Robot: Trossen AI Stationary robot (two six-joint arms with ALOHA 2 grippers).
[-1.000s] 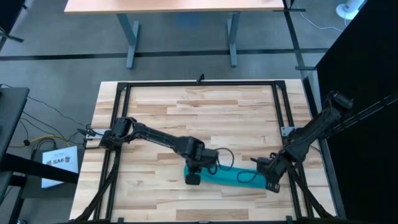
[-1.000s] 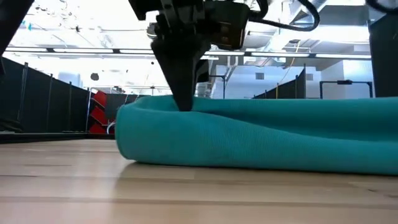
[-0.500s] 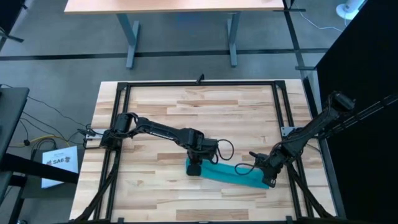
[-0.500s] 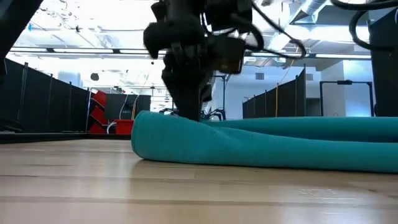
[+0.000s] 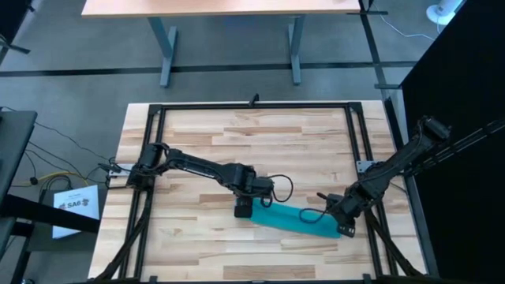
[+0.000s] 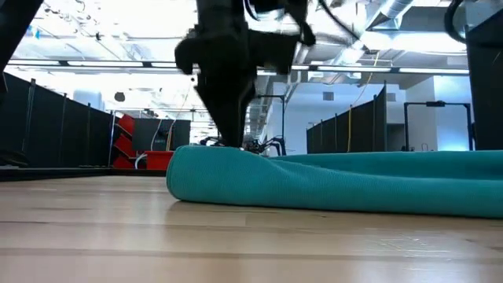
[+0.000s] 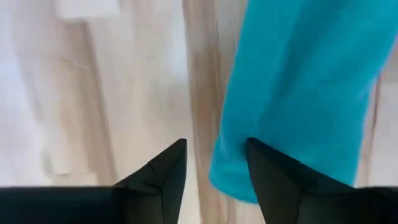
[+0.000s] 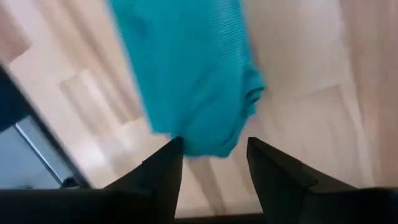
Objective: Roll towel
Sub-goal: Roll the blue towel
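Both grippers have let go since the earlier frames: a second ago each one pinched an end of the plain teal-turquoise soft cloth towel point(image 5: 293, 219), and now their fingers stand apart with nothing between them. That towel, then a wider fold lying more level across the table, now lies as a loosely folded flat strip on the pale wooden plank tabletop point(image 5: 260, 146), slanting a little between the two arms.

Seen from above, the left gripper point(image 5: 244, 209) sits at one end of the strip. In its wrist view the dark fingertips point(image 7: 163, 169) are spread, and the towel's rounded end point(image 7: 298, 93) lies just beyond and to one side of the gap, not inside it. The right gripper point(image 5: 345, 228) stands at the opposite end; its wrist view shows the towel's other end point(image 8: 186, 74) just ahead of its parted fingertips point(image 8: 272, 163), again unheld.

One gripper at each end probably kept the strip even along its length. With both now released, the strip rests on the table under its own weight point(image 6: 330, 182).
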